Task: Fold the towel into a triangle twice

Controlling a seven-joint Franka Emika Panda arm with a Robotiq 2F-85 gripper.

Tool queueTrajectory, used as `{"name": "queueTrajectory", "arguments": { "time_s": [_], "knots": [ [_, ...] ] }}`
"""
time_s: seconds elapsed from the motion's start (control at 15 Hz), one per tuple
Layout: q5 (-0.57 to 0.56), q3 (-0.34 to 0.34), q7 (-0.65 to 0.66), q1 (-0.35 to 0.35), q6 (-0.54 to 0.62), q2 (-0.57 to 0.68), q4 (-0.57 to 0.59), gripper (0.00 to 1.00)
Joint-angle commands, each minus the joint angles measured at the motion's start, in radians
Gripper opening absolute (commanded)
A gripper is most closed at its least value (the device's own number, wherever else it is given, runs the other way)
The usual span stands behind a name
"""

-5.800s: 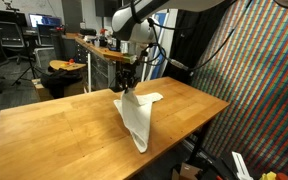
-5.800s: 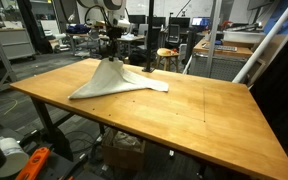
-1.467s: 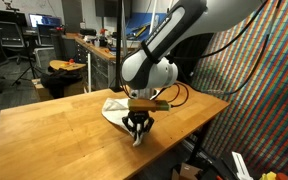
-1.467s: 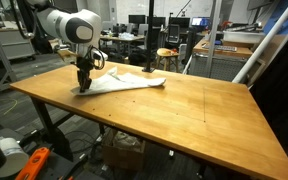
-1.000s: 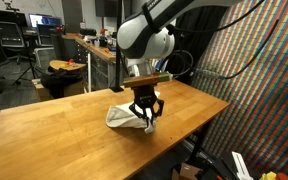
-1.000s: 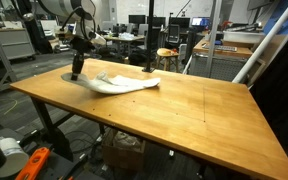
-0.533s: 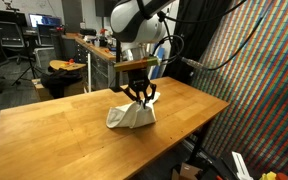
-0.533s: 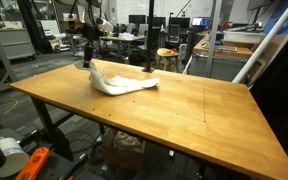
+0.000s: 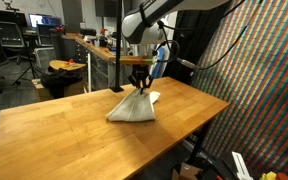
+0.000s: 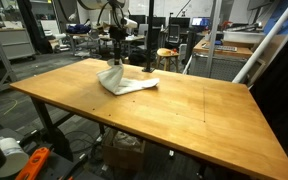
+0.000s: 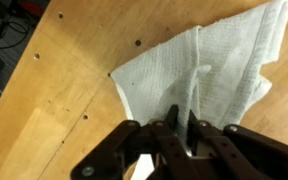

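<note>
In an exterior view, the hand pinches a raised corner of the towel. The cloth drapes straight below it onto the bench.

In an exterior view, the towel lies bunched beneath the hand, its tail trailing away along the bench.

In the wrist view, the hand is clenched on a ridge of towel, which spreads ahead of it.

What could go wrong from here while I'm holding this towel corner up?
The gripper pinches only a thin ridge of the towel, so the cloth could slip out mid-carry. In an exterior view the towel hangs bunched and creased, so laying it down now would likely give a crooked fold, not a clean triangle.
</note>
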Motion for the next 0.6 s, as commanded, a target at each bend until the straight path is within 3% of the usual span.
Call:
{"name": "queueTrajectory", "arguments": {
  "time_s": [0.0,0.07,0.13,0.2,0.53],
  "knots": [
    [-0.033,-0.030,0.050,-0.008,0.045,0.060,0.114,0.02],
    [-0.033,-0.037,0.061,-0.012,0.054,0.071,0.134,0.02],
    [-0.026,-0.040,0.053,-0.018,0.064,0.077,0.147,0.33],
    [-0.033,-0.046,0.061,-0.015,0.078,0.078,0.149,0.34],
    [-0.070,-0.051,0.092,0.006,0.138,-0.001,0.059,0.70]
  ]
}}
